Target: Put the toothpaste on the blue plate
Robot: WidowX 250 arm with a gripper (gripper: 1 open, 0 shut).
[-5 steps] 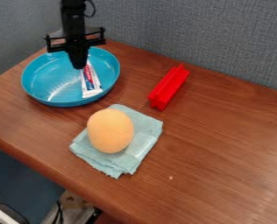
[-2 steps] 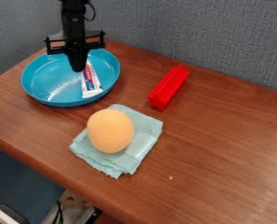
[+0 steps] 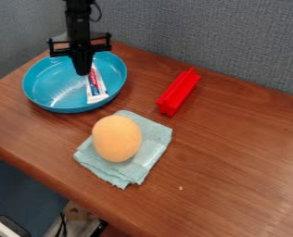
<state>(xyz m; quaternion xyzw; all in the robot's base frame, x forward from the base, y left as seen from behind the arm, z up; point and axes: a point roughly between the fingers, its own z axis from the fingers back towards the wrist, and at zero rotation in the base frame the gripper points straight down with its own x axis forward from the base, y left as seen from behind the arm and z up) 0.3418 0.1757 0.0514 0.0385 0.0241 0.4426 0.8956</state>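
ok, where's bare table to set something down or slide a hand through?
Widest bare table is right of the cloth and in front of the red block. A narrower strip runs between the blue plate and the cloth. Crowded at back left: the tool is down inside the plate beside the toothpaste.

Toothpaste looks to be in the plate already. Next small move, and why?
Probably open the jaws and lift straight up. The toothpaste already lies inside the blue plate, and the gripper is shut, pointing down at the tube's upper end. Whether it actually grips it isn't clear.
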